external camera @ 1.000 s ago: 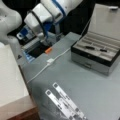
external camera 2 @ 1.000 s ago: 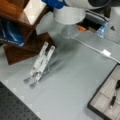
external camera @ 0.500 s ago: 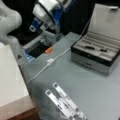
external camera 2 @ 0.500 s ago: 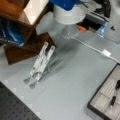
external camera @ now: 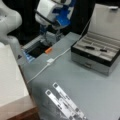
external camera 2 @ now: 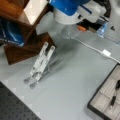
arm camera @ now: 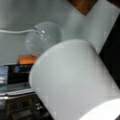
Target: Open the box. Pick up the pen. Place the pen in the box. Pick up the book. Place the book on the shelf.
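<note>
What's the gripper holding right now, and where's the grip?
Cannot be told. In a front view the gripper hangs over the dark tray near the orange item, its fingertips too unclear. The pen lies in the open box.

Two perforated metal strips (external camera: 65,103) on table; white cable (external camera: 48,63); dark tray (external camera: 38,50), orange item (external camera: 48,50)

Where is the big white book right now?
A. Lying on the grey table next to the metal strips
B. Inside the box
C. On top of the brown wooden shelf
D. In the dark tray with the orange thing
C. The white book lies flat on top of the reddish-brown shelf, also seen at a front view's left edge, away from the open box.
</note>
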You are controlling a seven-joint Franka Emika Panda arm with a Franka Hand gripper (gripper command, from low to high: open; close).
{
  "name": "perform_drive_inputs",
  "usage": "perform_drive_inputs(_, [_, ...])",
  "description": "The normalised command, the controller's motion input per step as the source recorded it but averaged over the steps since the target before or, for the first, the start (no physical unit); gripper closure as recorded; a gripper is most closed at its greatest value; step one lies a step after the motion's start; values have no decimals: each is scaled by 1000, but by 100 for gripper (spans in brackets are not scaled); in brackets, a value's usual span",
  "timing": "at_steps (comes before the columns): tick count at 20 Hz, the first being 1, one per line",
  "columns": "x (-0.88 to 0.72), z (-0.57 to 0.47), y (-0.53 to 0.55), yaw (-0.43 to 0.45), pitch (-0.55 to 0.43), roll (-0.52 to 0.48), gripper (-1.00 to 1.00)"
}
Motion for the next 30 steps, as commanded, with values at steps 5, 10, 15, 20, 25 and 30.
perform_drive_inputs(5, [159, -216, 137, -180, -173, 371, -100])
perform_drive_inputs(10, [42, -327, 158, -223, -240, 435, -100])
perform_drive_inputs(15, [-12, -262, 74, -170, -253, 338, -100])
perform_drive_inputs(20, [-77, -197, 18, -137, -210, 226, -100])
perform_drive_inputs(25, [-114, -152, -5, -119, -178, 156, -100])
perform_drive_inputs(30, [-112, -66, 12, -106, -130, 113, -100])
